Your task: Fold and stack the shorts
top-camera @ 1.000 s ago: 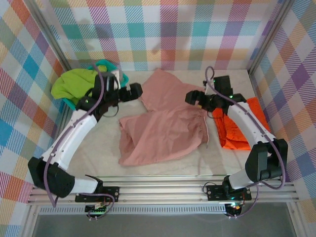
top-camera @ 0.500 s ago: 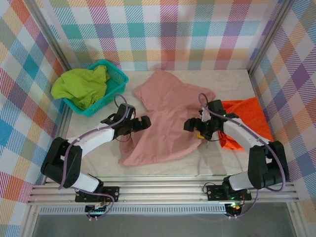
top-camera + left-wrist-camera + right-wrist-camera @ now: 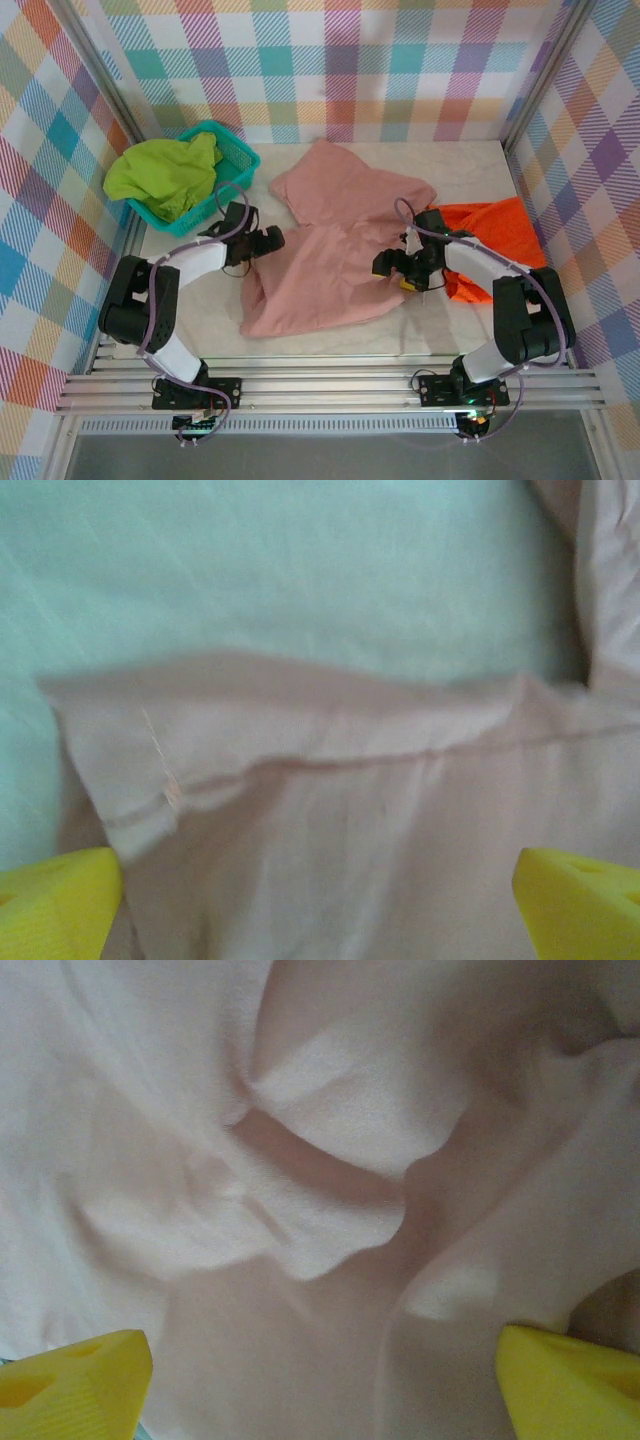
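— Where are the shorts lying?

— The pink shorts [image 3: 330, 240] are sprawling across the middle of the tabletop [image 3: 200, 300], rumpled and not folded. The orange shorts [image 3: 495, 235] are lying at the right side, just beside the pink ones, with the right arm crossing over their near edge. The green shorts [image 3: 165, 175] are sitting heaped in the teal basket [image 3: 237, 157] at the far left corner, spilling over its rim.

— And what are the arms doing?

— The left pincer [image 3: 272, 240] is hanging low at the left edge of the pink shorts, pointing to the right. Its jaws are standing wide apart. In the left wrist view its yellow fingertips [image 3: 55, 900] are showing at the two bottom corners, with a stitched hem of the pink cloth running between them and bare tabletop lying beyond it.

— Is it gripping anything?

— No, nothing is sitting between the tips; the cloth is lying flat under them.

— And the right one?

— The right pincer [image 3: 383, 265] is hovering at the right edge of the pink shorts, pointing left, toward the other pincer. Its jaws are also standing well apart. In the right wrist view its yellow fingertips [image 3: 70, 1385] are framing soft pink folds and creases, and they are clamping nothing.
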